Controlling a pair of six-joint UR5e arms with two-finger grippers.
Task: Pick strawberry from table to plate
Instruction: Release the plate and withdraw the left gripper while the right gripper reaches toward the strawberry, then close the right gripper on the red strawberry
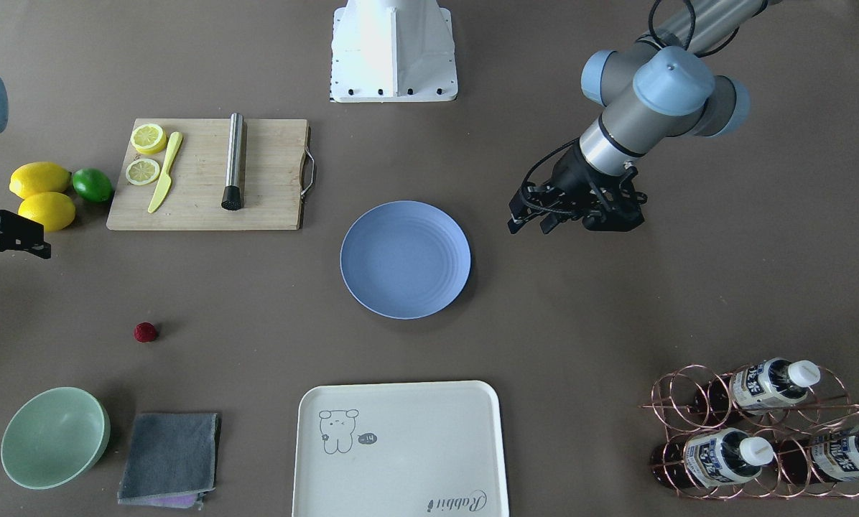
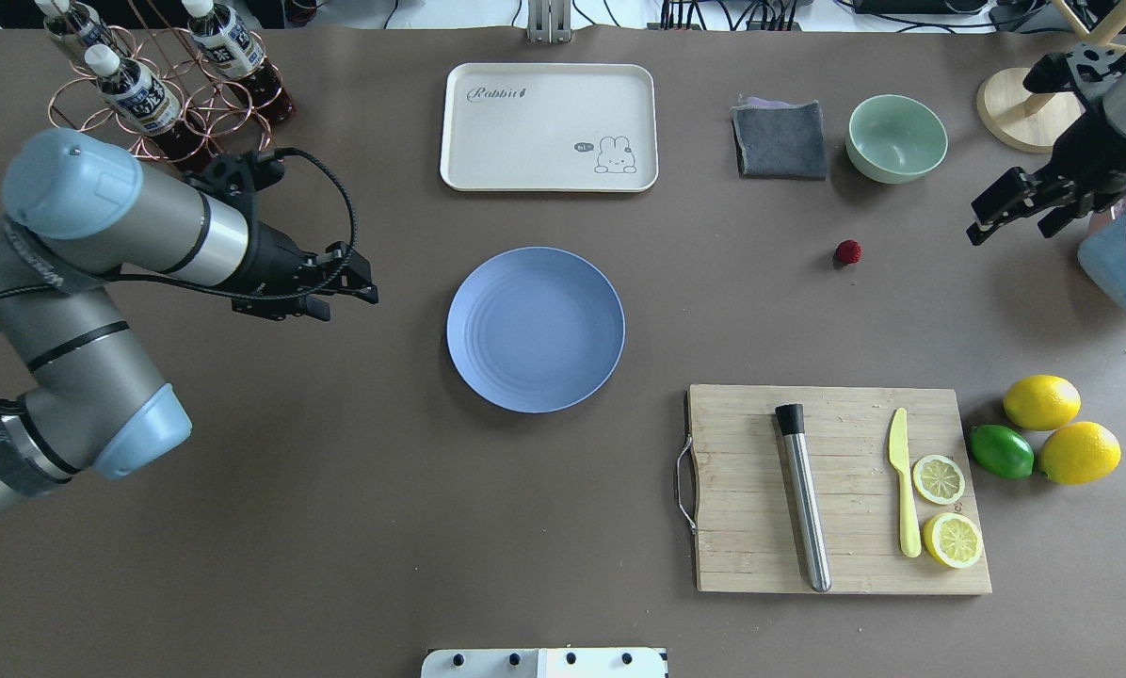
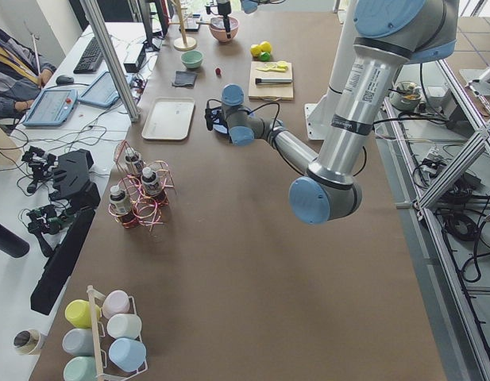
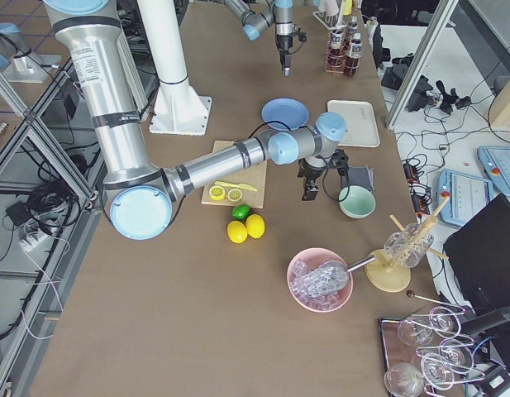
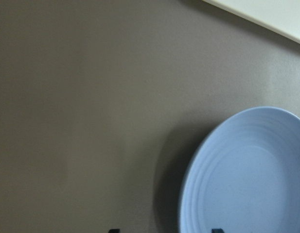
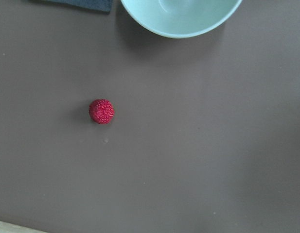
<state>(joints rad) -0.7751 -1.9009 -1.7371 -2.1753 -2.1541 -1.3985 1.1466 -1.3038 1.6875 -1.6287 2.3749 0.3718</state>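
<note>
The strawberry (image 2: pixel 847 251) is a tiny dark-red bumpy berry lying alone on the table (image 2: pixel 337 518), right of the plate and below the mint bowl; it also shows in the front view (image 1: pixel 145 332) and the right wrist view (image 6: pixel 101 111). The blue plate (image 2: pixel 535 330) (image 1: pixel 405 258) sits mid-table with nothing in it. My right gripper (image 2: pixel 1010 233) hovers open to the right of the berry, apart from it. On the other side of the plate, a short gap away, my left gripper (image 2: pixel 348 303) (image 1: pixel 528 227) also hangs open, the plate in the lower right of its wrist view.
A wooden cutting board (image 2: pixel 836 490) carries lemon halves, a yellow knife and a steel muddler. Two lemons and a lime (image 2: pixel 1001 451) lie beside it. A mint bowl (image 2: pixel 897 138), grey cloth (image 2: pixel 780 139) and cream tray (image 2: pixel 549 127) line the far side; a bottle rack (image 2: pixel 149 94) stands far left.
</note>
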